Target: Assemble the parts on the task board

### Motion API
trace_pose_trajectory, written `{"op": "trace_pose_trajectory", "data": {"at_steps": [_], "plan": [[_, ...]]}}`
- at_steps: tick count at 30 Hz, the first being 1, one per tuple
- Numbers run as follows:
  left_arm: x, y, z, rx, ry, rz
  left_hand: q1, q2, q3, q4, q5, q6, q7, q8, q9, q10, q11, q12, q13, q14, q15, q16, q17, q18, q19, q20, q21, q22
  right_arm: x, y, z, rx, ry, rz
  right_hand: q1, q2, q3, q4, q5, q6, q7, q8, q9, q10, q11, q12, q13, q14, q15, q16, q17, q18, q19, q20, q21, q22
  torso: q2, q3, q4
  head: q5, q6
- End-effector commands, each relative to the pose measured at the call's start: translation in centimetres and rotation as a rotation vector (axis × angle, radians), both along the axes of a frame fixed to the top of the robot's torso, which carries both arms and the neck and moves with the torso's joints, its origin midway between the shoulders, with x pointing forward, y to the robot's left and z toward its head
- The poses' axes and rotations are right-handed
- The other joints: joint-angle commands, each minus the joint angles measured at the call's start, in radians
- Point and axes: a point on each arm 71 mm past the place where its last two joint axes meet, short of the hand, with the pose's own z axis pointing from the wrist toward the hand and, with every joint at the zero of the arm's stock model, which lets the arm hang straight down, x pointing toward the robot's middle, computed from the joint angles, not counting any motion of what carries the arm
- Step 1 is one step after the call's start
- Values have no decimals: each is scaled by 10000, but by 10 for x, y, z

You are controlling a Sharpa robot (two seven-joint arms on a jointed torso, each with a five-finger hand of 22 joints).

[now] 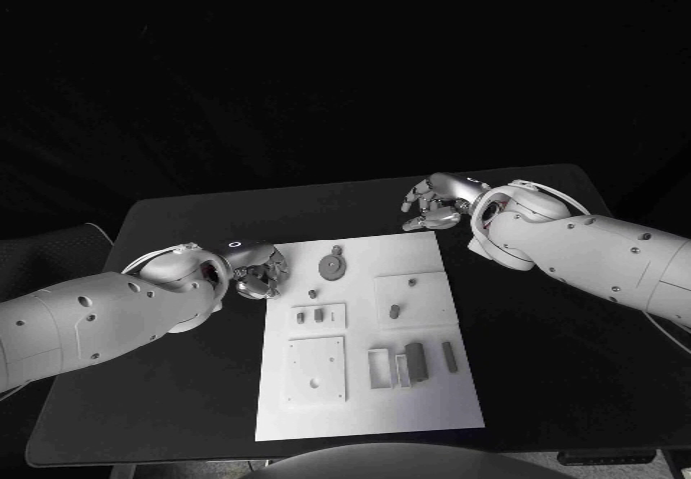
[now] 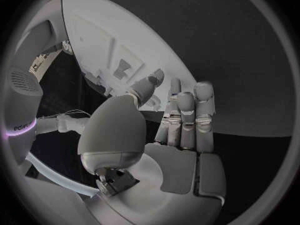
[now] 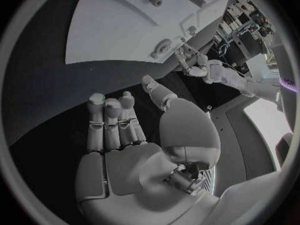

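- The white board (image 1: 367,334) lies flat in the middle of the black desk (image 1: 173,225), with small grey parts on it: a round disc (image 1: 333,267) near the far edge, short pegs (image 1: 319,316) on a small square plate, and upright blocks (image 1: 416,361) toward the near right.
- My left robot hand (image 1: 257,271) is moving just beside the board's far left corner, fingers straight and side by side, holding nothing.
- My right robot hand (image 1: 433,204) sits beyond the far right corner, apart from the board, fingers loosely curled, also holding nothing.
- I judge assembly has not begun; no part is gripped.
- Next I would need to reach inward and pinch one small part, the pegs being nearest my left.
- Bare desk runs along both sides of the board, so there is room to swing in; the parts near the blocks stand close together.
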Motion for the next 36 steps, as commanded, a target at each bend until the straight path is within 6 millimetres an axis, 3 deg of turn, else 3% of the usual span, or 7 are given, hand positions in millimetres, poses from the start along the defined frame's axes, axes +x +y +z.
{"op": "trace_pose_trajectory", "data": {"at_steps": [1,6,7,14,21,30,36], "plan": [[10,17,15,-1185,-406,881,197,27,146,22,-64,136,39,99,43,-197,85,-97,7,-112,52,-102,-58,958,-129,28,-101,120,-10,0,-1,524,103,324,17,-6,101,-113,38,-57,40,-21,47,-133,128,-1334,-1095,-235,43,-854,-481,572,-310,243,-651,-357,-5,10,-14,-45,161],[20,41,30,-2725,-266,2211,207,-45,457,173,-90,94,77,156,82,-732,331,-209,-82,-580,297,-765,-376,891,-645,274,-645,-136,-23,-4,-5,555,396,546,199,173,311,-358,13,-17,184,42,96,-860,361,-3768,-2872,-101,299,-1499,-890,633,-287,414,-1054,-635,-3,19,-12,-146,310],[23,49,36,-3335,-135,2716,195,-56,517,205,-88,67,112,187,107,-921,408,-201,-128,-690,383,-1102,-544,873,-813,365,-922,-303,-28,-6,-7,460,420,637,281,266,319,-449,-6,-17,237,113,113,556,561,-5975,-4898,449,508,-1640,-1055,633,144,470,-998,-682,-8,27,-15,-162,350],[27,68,46,-5843,711,4422,-102,-77,453,328,-92,-101,160,245,174,-1100,566,-156,-205,-1154,577,-2408,-1144,699,-1443,628,-1951,-961,-48,-13,-14,-733,55,1205,719,207,138,-480,-9,124,117,218,96,742,538,-6980,-5661,1150,413,-1264,-887,643,742,97,-666,-562,-16,43,-19,-78,516],[25,66,46,-6465,1032,4551,-102,-77,453,328,-92,-101,160,245,174,-1100,566,-156,-205,-1154,577,-2408,-1144,699,-1443,628,-1951,-961,-71,-8,-27,-2093,-253,2102,719,207,138,-480,-9,124,117,218,96,742,538,-6980,-5661,1150,413,-1264,-887,643,742,97,-666,-562,-35,79,-55,-25,499],[24,58,45,-6622,1275,4408,-144,-78,383,305,-88,-132,160,255,186,-1108,579,-156,-214,-1172,589,-2606,-1228,681,-1509,641,-2110,-1075,-82,-1,-43,-2989,-426,2454,740,197,118,-469,6,152,106,233,93,829,530,-7051,-5728,1233,399,-1224,-871,643,807,55,-624,-543,-18,55,-31,-74,471],[24,56,45,-6642,1366,4373,-378,-10,53,299,-87,-186,287,293,217,-1081,578,-138,-222,-1052,601,-2979,-1350,628,-1448,654,-2397,-1318,-87,7,-53,-3215,-466,2592,944,-210,88,-452,-8,496,-7,412,146,1336,387,-7098,-5827,1457,262,-1145,-844,643,992,-93,-495,-485,-6,41,-15,-68,407]]}}
